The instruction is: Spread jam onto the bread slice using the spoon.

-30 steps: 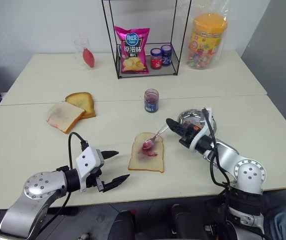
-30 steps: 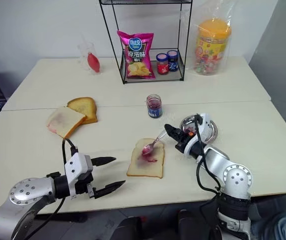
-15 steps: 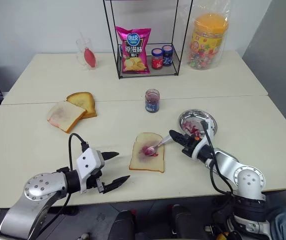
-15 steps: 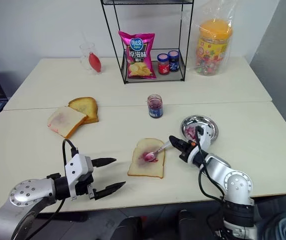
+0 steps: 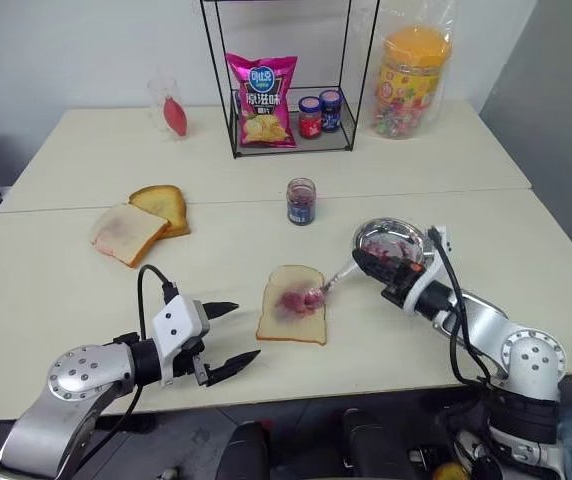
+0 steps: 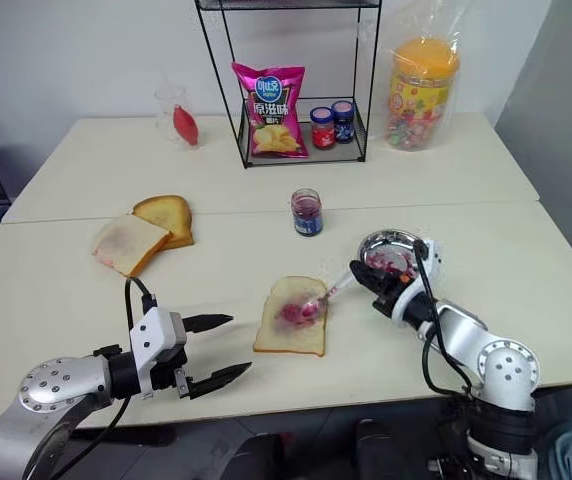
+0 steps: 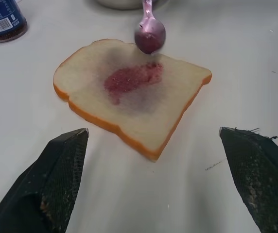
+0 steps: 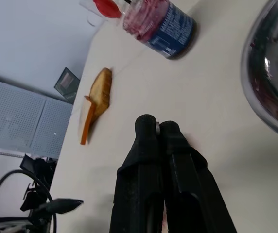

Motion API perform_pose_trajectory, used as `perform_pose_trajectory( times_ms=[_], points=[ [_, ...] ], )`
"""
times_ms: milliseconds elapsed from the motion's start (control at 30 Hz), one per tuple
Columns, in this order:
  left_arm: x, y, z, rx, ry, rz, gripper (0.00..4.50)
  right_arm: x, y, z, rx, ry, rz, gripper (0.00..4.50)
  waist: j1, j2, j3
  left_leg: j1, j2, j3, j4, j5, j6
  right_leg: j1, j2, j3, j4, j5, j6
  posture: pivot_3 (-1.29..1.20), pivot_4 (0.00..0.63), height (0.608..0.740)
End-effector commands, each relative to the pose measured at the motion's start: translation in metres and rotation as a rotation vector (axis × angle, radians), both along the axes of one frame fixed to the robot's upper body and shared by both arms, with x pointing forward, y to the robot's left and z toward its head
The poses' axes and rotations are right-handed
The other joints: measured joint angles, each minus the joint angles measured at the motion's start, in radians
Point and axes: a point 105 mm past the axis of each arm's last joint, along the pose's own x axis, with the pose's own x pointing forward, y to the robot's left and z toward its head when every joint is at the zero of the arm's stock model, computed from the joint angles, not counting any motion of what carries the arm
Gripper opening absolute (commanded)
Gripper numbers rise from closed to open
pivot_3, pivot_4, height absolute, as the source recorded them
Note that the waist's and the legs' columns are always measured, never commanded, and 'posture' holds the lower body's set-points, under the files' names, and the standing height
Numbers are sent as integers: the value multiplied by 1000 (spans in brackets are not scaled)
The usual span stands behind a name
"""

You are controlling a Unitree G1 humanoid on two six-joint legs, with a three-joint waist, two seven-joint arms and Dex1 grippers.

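The bread slice (image 5: 292, 318) lies flat near the table's front middle, with a purple-red smear of jam (image 7: 131, 77) at its centre. My right gripper (image 5: 359, 260) is shut on the handle of the spoon (image 5: 332, 285). The spoon's jam-coated bowl (image 7: 149, 36) hovers at the slice's right edge. The open jam jar (image 5: 302, 201) stands behind the bread. To the left of and in front of the slice, my left gripper (image 5: 238, 332) stays open and holds nothing.
A steel dish (image 5: 391, 243) with jam traces sits just behind my right gripper. Two more slices (image 5: 131, 232) lie at the left. A wire rack (image 5: 291, 140) with a crisp bag and small jars, a candy tub (image 5: 411, 70) and a glass (image 5: 169, 105) stand at the back.
My right gripper has drawn back to the right with the spoon. The spoon's bowl has slid from the slice's middle to its right edge. The left arm has kept still.
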Motion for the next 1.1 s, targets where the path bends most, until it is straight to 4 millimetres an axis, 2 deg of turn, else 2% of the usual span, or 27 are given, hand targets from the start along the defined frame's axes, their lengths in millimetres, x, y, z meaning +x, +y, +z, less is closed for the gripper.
perform_pose_trajectory(
  times_ms=[33, 267, 367, 633, 767, 900, 1000, 1100],
  points=[
    [-3, -6, 6, 7, -38, -28, 4500, 10, 14, 2, -4, -22, 0, 36, 0, 0, 0, 0, 0, 0, 0, 0, 0, 0, 0, 0, 0, 0, 1, 0, 150, 740],
    [-5, -6, 4, 1, -35, -29, 4500, 18, 32, -3, -5, -16, 32, 36, 1, 0, 0, 0, 0, 0, 0, 0, 0, 0, 0, 0, 0, 0, 1, 0, 150, 740],
    [-4, -6, 4, -2, -40, -24, 4500, 13, 13, -11, -39, 1, 2, 36, 3, 0, 0, -1, 0, 0, 0, 0, 0, 0, 0, 0, 0, 0, 1, 0, 150, 740],
    [-3, -11, 4, -19, -51, -26, 4500, 4, -28, -14, -90, 6, -71, 36, 5, 0, 0, 0, -1, 0, 0, 0, 0, 0, -1, 1, -1, 0, 0, 0, 150, 740],
    [0, -9, 8, -21, -62, -18, 4500, -4, -35, -2, -76, -25, -76, 36, 4, 0, 0, 0, -1, 1, 0, 0, 0, 0, -1, 1, -1, 0, 0, 0, 150, 740],
    [3, -7, 13, -24, -76, -11, 4500, -3, -31, 21, -22, -89, -71, 36, 2, 0, 0, 0, -1, 1, 0, 0, 0, 0, -1, 1, 0, 0, 0, 0, 150, 740],
    [5, -8, 18, -24, -90, -14, 4500, -1, -30, 30, -9, -116, -71, 36, 2, 0, 0, 0, -1, 1, 0, 0, 0, 0, 0, 1, 0, 0, 0, 0, 150, 740],
    [6, -14, 40, 6, -119, -102, 4500, 7, -38, 51, 8, -180, -96, 36, 2, 0, 0, -1, -1, 1, 0, 0, 0, 0, 0, 1, -1, 0, 0, 0, 150, 740]
  ],
)
